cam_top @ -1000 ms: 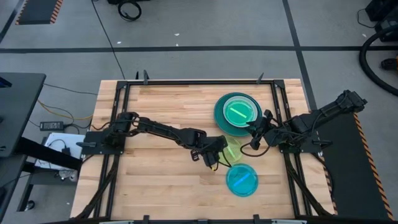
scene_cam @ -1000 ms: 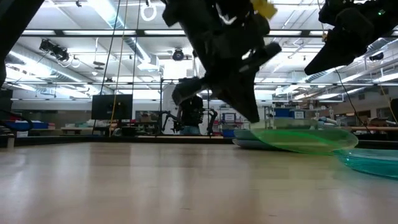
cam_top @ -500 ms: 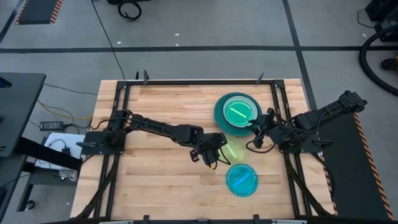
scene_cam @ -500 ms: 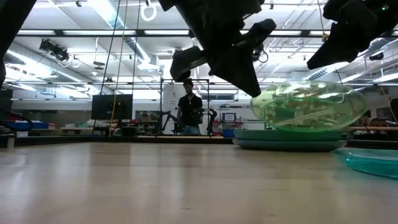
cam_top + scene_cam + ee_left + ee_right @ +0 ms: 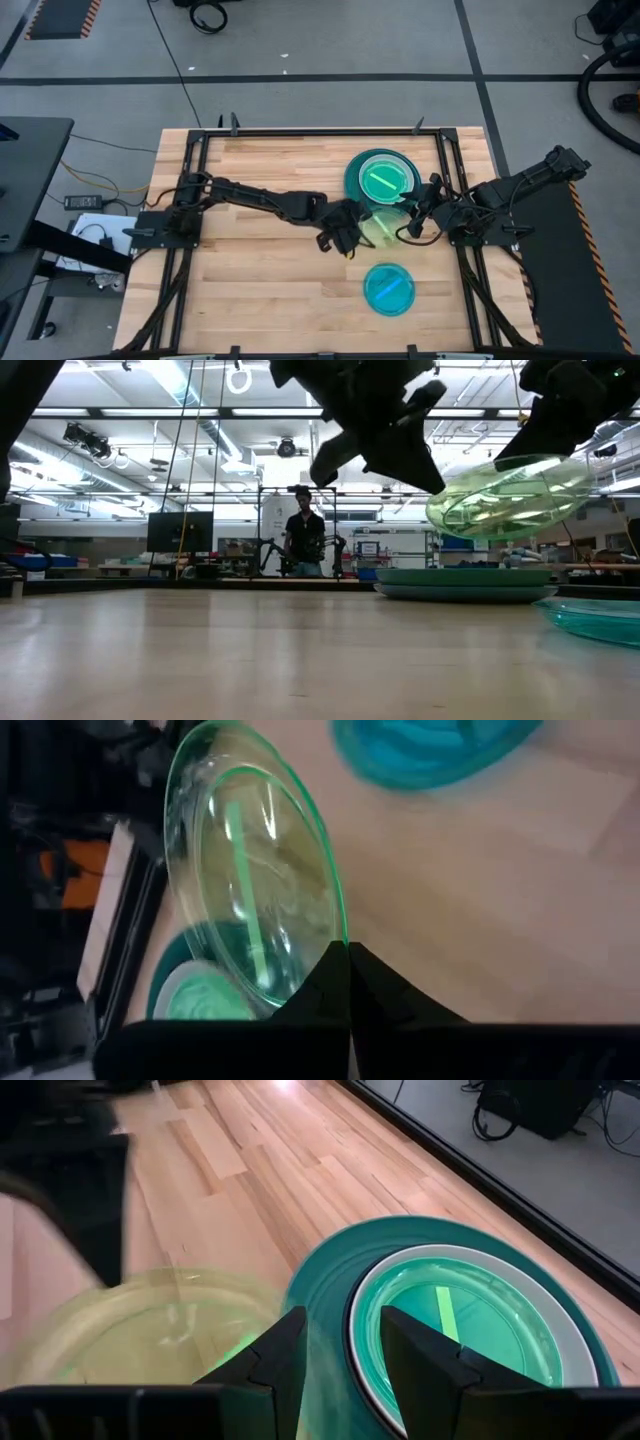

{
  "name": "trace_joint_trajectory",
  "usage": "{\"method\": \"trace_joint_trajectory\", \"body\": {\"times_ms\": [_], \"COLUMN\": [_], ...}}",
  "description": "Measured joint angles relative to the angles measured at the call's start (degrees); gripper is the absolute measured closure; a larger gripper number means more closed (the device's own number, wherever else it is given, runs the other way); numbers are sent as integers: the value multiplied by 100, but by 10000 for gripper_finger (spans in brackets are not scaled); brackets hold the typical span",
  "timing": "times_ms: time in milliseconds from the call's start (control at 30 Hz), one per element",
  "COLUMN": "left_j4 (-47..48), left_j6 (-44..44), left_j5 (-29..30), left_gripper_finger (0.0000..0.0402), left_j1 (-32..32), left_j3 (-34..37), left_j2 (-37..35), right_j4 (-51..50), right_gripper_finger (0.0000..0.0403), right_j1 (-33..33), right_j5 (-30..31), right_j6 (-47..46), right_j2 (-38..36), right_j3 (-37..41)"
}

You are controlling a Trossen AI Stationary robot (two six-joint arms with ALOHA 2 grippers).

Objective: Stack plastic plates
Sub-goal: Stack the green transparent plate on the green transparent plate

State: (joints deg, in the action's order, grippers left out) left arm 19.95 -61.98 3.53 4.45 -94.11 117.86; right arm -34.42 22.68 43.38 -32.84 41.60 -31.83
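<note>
The left gripper [image 5: 347, 233], clenched on the rim of the lime green plate [image 5: 380, 226], has lifted it off the table since a second ago and now holds it tilted just beside the stack [image 5: 381, 179]. The right gripper [image 5: 418, 215] waits near, fingers apart, so stacking seems close.

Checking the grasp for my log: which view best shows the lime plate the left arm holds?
The low view: the lime plate hangs tilted, clear of the stack. The left wrist view shows the left gripper shut on its rim; the high view gives its position; the right wrist view shows part.
</note>
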Motion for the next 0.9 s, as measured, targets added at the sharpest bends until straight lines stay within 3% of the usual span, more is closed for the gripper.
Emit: {"method": "trace_joint_trajectory", "body": {"times_ms": [267,633,900], "left_j4": [-272,-994,-964], "left_j6": [-9,-6,93], "left_j5": [-171,58,136], "left_gripper_finger": [401,401,401], "left_j1": [-590,-1253,-1453], "left_j3": [-1,-16,-649], "left_j2": [47,877,1310], "right_j4": [3,173,256], "right_gripper_finger": [264,264,264], "right_j1": [0,2,0], "right_j5": [333,511,517], "right_j6": [2,31,48], "right_j2": [0,19,162], "right_j3": [0,0,0]}}
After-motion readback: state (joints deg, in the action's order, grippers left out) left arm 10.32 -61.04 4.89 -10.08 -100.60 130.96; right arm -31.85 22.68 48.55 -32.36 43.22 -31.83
